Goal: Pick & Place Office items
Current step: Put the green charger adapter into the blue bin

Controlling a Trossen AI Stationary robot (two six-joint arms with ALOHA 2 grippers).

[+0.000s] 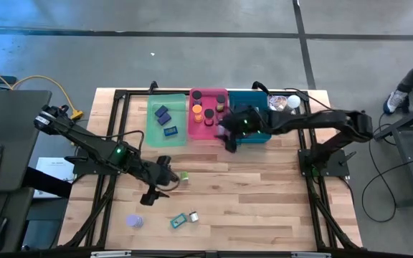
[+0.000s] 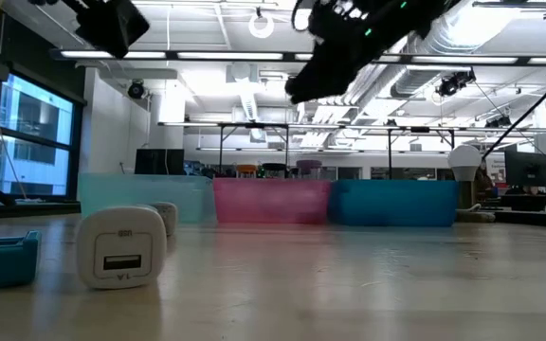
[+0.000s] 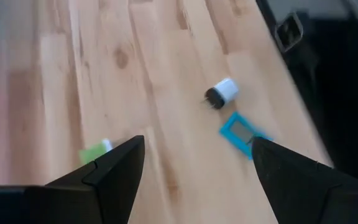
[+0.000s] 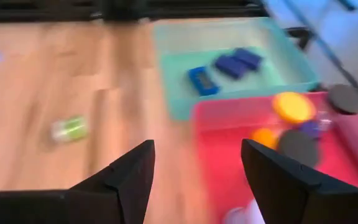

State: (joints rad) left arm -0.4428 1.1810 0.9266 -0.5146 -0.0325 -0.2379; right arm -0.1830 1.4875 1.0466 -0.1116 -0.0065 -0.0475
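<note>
My left gripper (image 1: 162,179) (image 3: 197,143) hangs open over the middle of the table with nothing between its fingers. Beside it lies a small green item (image 1: 183,175) (image 3: 94,152). Nearer the front edge lie a white charger block (image 1: 193,216) (image 3: 221,93), a teal item (image 1: 179,221) (image 3: 241,132) and a purple disc (image 1: 134,221). My right gripper (image 1: 226,136) (image 4: 197,146) hovers open and empty over the near edge of the pink tray (image 1: 208,132) (image 4: 229,143), which holds orange, dark and purple discs. Blue blocks (image 4: 229,65) lie in the green tray (image 1: 153,132).
Three trays stand side by side at the far edge: green, pink and teal (image 1: 253,100). A clear plastic lump with a white ball (image 1: 285,102) sits at the far right corner. Bare wood lies between the trays and the loose items in front.
</note>
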